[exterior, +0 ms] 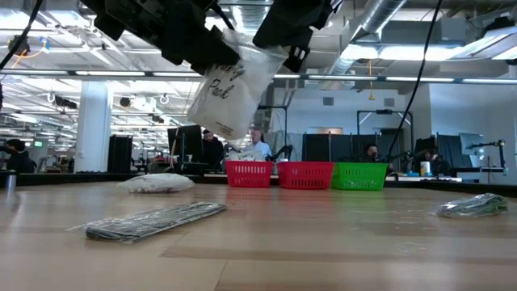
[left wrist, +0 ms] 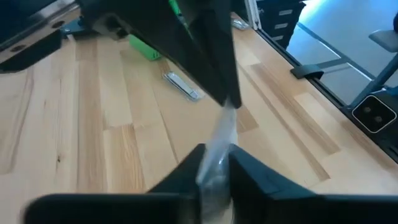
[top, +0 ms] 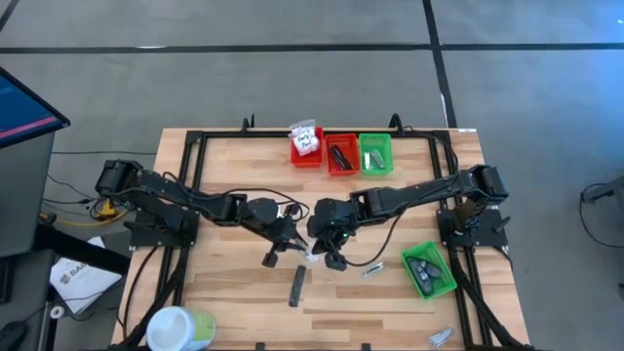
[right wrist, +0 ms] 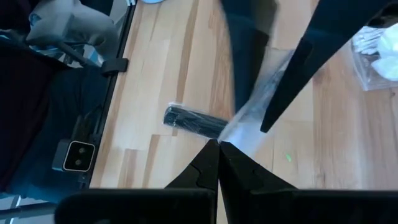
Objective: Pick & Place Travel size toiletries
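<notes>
Mid-frame, both grippers, left [left wrist: 214, 163] and right [right wrist: 217, 148], pinched one clear packet [exterior: 230, 89] aloft, while several toiletries lay unsorted on the table [top: 234, 302].

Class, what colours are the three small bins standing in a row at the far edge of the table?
Two red bins and one green bin; the high view shows them best.

My two arms are matte black all over, built from chunky jointed segments with thin black cables looping alongside them. Each one sits on a dark blocky base bolted at the side of the counter. The left gripper [left wrist: 214, 163] ends in flat, angular black fingers with smooth faces, and the right gripper [right wrist: 217, 149] has the same wedge-shaped fingers.
</notes>
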